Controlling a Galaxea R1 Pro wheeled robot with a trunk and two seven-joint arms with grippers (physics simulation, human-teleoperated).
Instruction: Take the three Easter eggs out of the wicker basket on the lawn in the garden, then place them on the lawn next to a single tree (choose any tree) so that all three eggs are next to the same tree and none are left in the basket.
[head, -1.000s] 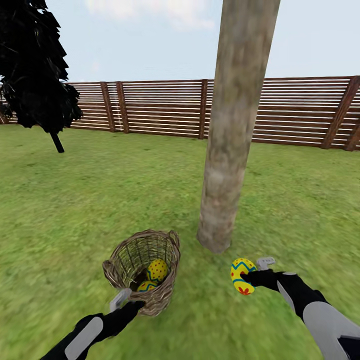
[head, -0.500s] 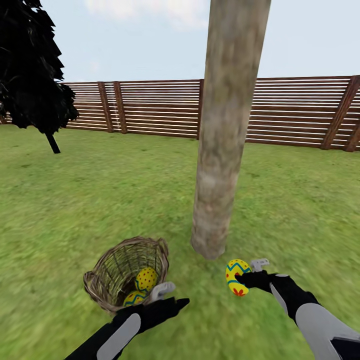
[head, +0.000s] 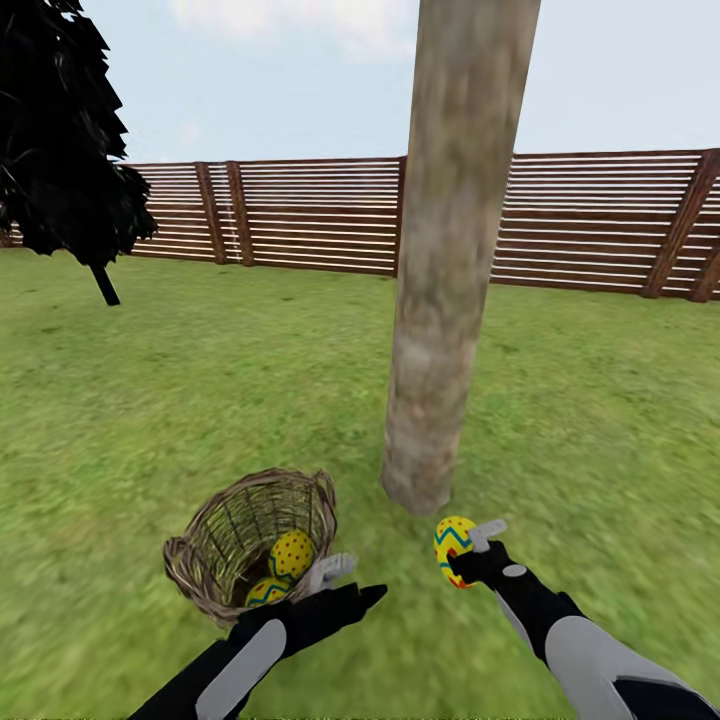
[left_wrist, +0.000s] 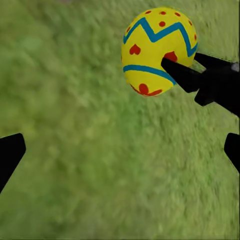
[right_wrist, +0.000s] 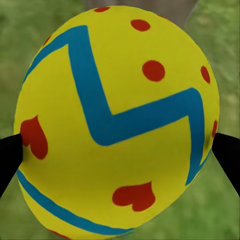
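Up close, yellow Easter egg (right_wrist: 117, 120), blue zigzag, red hearts

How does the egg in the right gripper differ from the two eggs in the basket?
The held egg is clamped in the right gripper above the lawn, near the tree; the two basket eggs lie inside the basket, touching each other. The held egg shows red hearts; the upper basket egg shows dots. All are yellow with blue bands.
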